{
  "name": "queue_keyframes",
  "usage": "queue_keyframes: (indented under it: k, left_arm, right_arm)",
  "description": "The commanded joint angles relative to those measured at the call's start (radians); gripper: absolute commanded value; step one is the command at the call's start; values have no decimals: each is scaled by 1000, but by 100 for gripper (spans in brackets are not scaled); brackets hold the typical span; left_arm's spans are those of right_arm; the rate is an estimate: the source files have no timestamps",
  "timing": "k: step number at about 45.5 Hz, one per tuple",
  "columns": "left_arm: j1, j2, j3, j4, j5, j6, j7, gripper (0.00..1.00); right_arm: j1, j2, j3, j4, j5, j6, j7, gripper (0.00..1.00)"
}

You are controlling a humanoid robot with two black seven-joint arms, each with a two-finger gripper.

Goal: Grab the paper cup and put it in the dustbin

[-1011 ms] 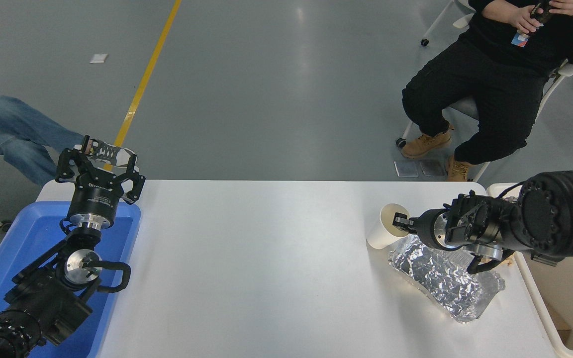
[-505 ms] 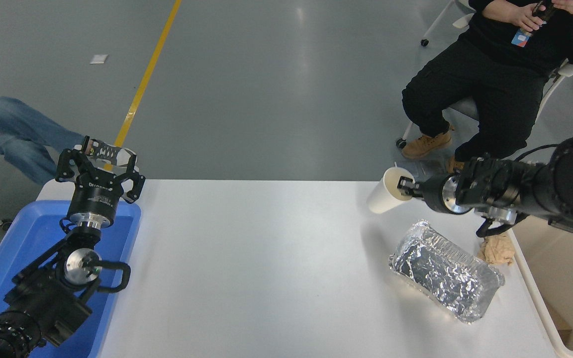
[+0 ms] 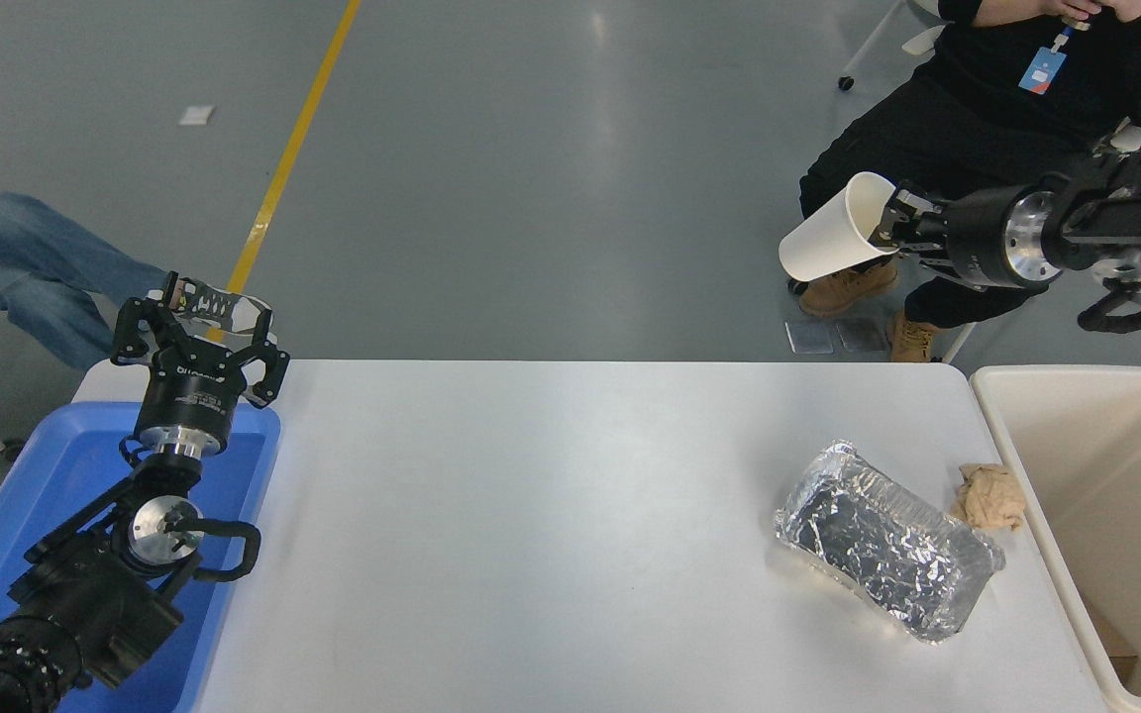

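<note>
At the lower left, the robot's black left gripper (image 3: 196,327) hangs parked over the shallow blue plastic tray (image 3: 26,495), its fingers spread apart and holding nothing. The white table (image 3: 531,515) carries only leftovers on its right half: a crinkled silver foil tray (image 3: 887,555) and, just beside its far right corner, a crumpled brown paper wad (image 3: 991,495).

High above the table's far right edge, the small white tapered paper cup (image 3: 833,243) rides in the air, tipped on its side. Its long axis runs roughly level, with the closed base to the left and slightly down and the cream-lined mouth facing right, toward the wrist. The black right gripper (image 3: 889,226) has its jaws clamped on the rim at that mouth, one finger reaching inside the cup. A person in dark clothes and tan boots (image 3: 848,285) sits beyond.

The large beige rectangular plastic dustbin (image 3: 1016,436) stands off the table's right end, its opening well below the cup and to its right. The carry therefore looks to be rightward and toward the robot before any release; the right arm is plainly the nearer one.
</note>
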Motion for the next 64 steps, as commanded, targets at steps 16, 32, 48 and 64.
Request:
queue_keyframes:
  k: [16,32,48,64]
  left_arm:
    - [0,0,0,0,0,-1,0,99]
    - [0,0,0,0,0,-1,0,99]
    - [0,0,0,0,0,-1,0,99]
    - [0,0,0,0,0,-1,0,99]
  right_arm:
    - [-196,-89,77,-218,158,-65,-2,0]
    - [-538,-123,105,-495,349,-226,-24,0]
    - [-807,-123,108,-553,511,-364,-205,0]
    - [-986,-117,197,-553,568,-422,-217,0]
